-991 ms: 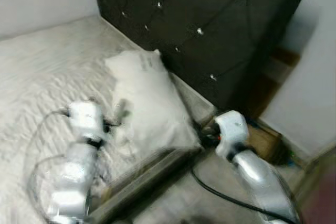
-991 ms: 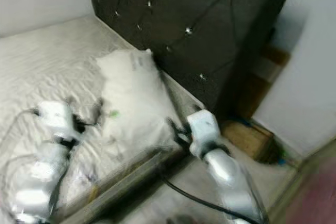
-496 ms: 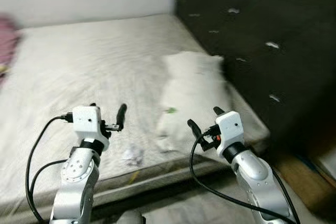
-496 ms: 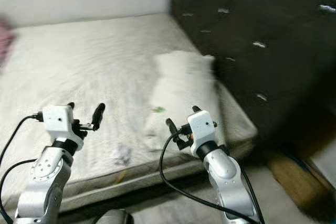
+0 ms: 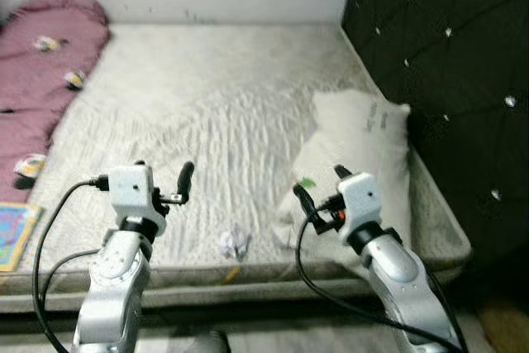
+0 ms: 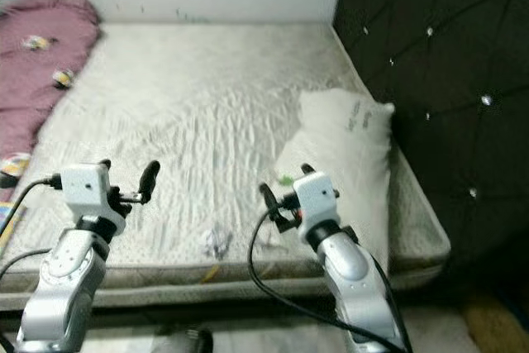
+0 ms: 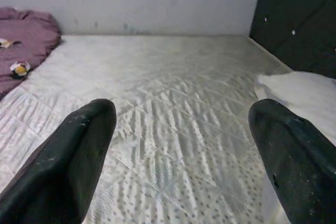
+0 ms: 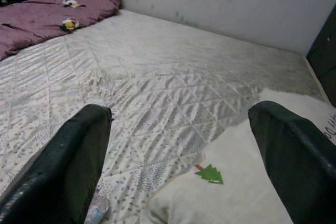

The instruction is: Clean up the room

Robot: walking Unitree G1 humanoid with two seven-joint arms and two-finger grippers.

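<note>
Left eye view: I hold both grippers, left and right, spread wide, ready for the wrapper at 6 o'clock on the bed.

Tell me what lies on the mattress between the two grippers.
Between the left gripper and the right gripper, both open, the left eye view shows bare quilted mattress and, near its front edge, a small crumpled wrapper.

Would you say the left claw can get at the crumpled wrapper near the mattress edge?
Probably yes: the left claw is open and holds nothing, and the crumpled wrapper lies uncovered on the mattress, with nothing between them.
</note>
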